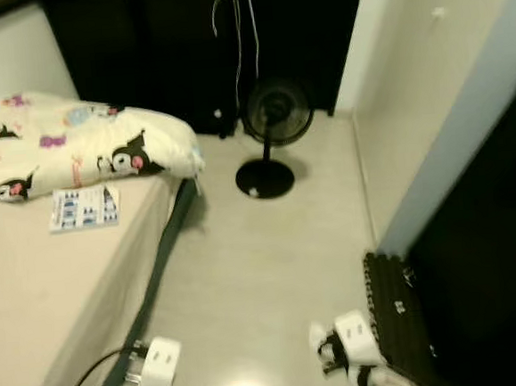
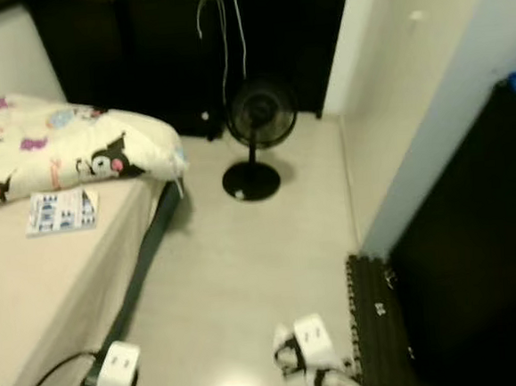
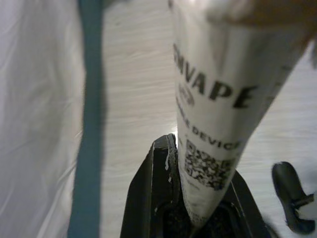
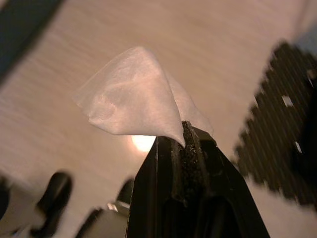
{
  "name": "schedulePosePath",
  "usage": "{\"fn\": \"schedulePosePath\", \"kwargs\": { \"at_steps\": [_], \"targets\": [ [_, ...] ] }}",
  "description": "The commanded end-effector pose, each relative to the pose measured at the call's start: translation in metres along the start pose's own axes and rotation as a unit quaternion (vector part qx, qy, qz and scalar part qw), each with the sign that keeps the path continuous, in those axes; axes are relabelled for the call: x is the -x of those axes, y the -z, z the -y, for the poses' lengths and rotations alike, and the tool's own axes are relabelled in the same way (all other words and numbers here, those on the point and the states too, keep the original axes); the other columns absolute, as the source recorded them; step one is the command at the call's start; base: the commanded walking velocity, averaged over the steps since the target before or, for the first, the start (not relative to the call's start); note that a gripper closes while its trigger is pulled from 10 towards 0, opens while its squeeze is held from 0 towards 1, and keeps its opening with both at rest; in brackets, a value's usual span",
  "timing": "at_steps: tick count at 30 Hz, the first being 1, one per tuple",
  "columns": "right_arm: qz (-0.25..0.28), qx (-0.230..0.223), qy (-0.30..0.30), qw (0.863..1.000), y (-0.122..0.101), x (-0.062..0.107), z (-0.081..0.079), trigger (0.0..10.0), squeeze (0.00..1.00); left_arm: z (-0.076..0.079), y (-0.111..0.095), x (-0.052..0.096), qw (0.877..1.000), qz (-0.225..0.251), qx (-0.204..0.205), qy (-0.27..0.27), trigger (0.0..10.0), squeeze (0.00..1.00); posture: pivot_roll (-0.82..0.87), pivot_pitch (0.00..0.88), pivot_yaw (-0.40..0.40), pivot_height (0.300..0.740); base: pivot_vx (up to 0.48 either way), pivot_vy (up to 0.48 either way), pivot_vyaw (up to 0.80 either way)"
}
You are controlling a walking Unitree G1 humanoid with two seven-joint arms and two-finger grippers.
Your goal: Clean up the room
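Note:
My left gripper [image 3: 171,148] is shut on a white printed packet [image 3: 213,99] bearing black lettering and a QR code; it hangs over pale wood floor beside the bed's edge. My right gripper [image 4: 185,131] is shut on a thin, translucent white wrapper [image 4: 133,104] that sticks out past its fingertips above the floor. In the eye views both arms sit low at the picture's bottom edge, the left arm [image 1: 155,366] by the bed and the right arm [image 1: 350,342] next to a black foam floor mat [image 1: 397,312].
A bed [image 1: 33,291] fills the left, with a cartoon-print pillow [image 1: 75,145] and a blue-and-white booklet [image 1: 84,208] on it. A black standing fan [image 1: 271,129] stands ahead before a dark cabinet [image 1: 166,48]. A white wall [image 1: 428,81] bounds the right; open floor lies between.

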State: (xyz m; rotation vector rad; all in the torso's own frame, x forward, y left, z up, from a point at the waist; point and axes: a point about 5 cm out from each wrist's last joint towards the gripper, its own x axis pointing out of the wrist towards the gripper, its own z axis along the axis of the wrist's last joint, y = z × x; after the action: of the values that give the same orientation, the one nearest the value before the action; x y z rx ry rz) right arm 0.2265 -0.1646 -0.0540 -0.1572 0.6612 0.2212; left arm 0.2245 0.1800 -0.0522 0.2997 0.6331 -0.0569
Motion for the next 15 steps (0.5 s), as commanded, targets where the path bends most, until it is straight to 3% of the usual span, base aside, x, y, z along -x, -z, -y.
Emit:
{"fn": "schedulePosePath", "kwargs": {
  "at_steps": [1, 14, 15],
  "targets": [
    [-0.012, -0.007, -0.004, 1.0, 0.0083, 0.0022, -0.005, 10.0, 0.0, 0.0003, 0.0062, 0.0025, 1.0, -0.007, -0.006, 0.001, 10.0, 0.0, 0.1, 0.001, 0.001, 0.74, -0.48, 0.0, 0.0],
    [-0.017, -0.006, -0.003, 1.0, 0.0107, 0.003, -0.005, 10.0, 0.0, 0.0024, 0.0081, 0.0035, 1.0, -0.008, -0.003, 0.002, 10.0, 0.0, 0.1, 0.006, -0.005, 0.74, -0.48, 0.0, 0.0],
    [-0.015, -0.02, -0.002, 1.0, 0.0103, 0.0028, -0.0046, 10.0, 0.0, 0.0026, 0.0072, 0.0032, 1.0, -0.006, -0.002, 0.003, 10.0, 0.0, 0.1, 0.006, -0.005, 0.74, -0.262, 0.0, -0.79]
  ]
}}
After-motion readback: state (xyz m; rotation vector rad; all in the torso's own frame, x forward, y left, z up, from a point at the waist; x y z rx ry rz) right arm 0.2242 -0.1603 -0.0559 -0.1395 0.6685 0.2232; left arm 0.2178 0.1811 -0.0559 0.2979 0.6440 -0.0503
